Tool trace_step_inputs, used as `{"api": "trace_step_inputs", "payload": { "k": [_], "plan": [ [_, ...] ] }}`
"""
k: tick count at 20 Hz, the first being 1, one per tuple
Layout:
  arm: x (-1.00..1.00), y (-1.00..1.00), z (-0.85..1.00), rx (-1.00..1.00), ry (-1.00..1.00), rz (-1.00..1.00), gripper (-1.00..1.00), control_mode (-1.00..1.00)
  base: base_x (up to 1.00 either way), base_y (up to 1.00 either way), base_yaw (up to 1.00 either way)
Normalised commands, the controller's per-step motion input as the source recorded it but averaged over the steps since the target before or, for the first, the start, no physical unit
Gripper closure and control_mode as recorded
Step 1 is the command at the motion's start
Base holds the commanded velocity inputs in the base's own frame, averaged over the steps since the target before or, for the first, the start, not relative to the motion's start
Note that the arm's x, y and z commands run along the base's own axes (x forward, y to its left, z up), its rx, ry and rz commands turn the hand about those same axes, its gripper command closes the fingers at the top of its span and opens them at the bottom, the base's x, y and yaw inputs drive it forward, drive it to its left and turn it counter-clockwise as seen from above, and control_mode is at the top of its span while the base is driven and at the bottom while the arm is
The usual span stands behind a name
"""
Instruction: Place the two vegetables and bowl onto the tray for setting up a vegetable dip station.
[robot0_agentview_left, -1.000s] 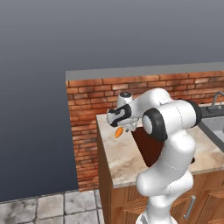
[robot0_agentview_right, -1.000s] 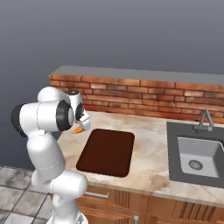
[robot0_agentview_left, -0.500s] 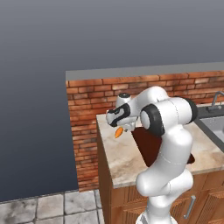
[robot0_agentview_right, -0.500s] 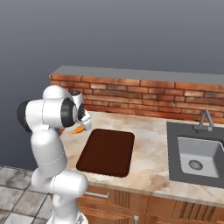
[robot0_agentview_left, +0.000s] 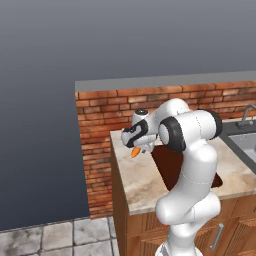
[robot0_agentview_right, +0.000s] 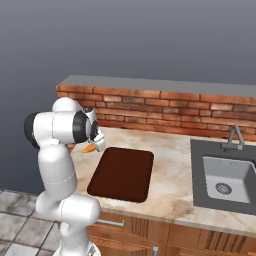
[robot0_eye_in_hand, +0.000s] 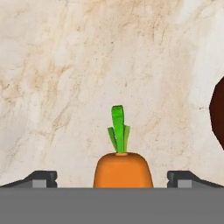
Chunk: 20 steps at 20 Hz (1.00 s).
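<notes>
- Carrot (robot0_eye_in_hand: 123, 169) is lying on the counter (robot0_eye_in_hand: 65, 65) between the two dark fingertips (robot0_eye_in_hand: 41, 178), leaf end pointing away from the hand; from the base cameras its orange tip (robot0_agentview_left: 135, 152) is peeking out just under the gripper (robot0_agentview_right: 95, 142).
- Gripper is standing with its jaws spread wide on either side of the carrot, touching nothing; whether the pads are already level with the carrot's body cannot be told.
- Risk, as judged: the carrot is tapering and round, so closing near the thick shoulder or too high could be squeezing it out or rolling it along the counter.
- Tray (robot0_agentview_right: 122, 172) is lying bare just beside the carrot, toward the sink; its dark edge (robot0_eye_in_hand: 218, 111) is showing at the right of the hand view.
- Nothing is standing between carrot and tray.
- Farther off, the sink (robot0_agentview_right: 224, 179) with its faucet (robot0_agentview_right: 232, 136) is sitting well apart, and a brick wall (robot0_agentview_right: 165, 112) is backing the counter.
</notes>
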Motion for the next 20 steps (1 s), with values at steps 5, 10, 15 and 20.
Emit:
{"api": "trace_step_inputs", "payload": {
  "k": [5,10,15,20],
  "plan": [
    [0.00,0.00,-0.16,0.00,0.00,0.00,1.00,-1.00,0.00,0.00,0.00],
    [0.00,0.00,0.00,0.00,0.00,0.00,1.00,-1.00,0.00,0.00,0.00],
    [0.00,0.00,0.00,0.00,0.00,0.01,1.00,-1.00,0.00,0.00,0.00],
    [0.00,0.00,0.22,0.00,0.00,0.00,1.00,-1.00,0.00,0.00,0.00]
  ]
}}
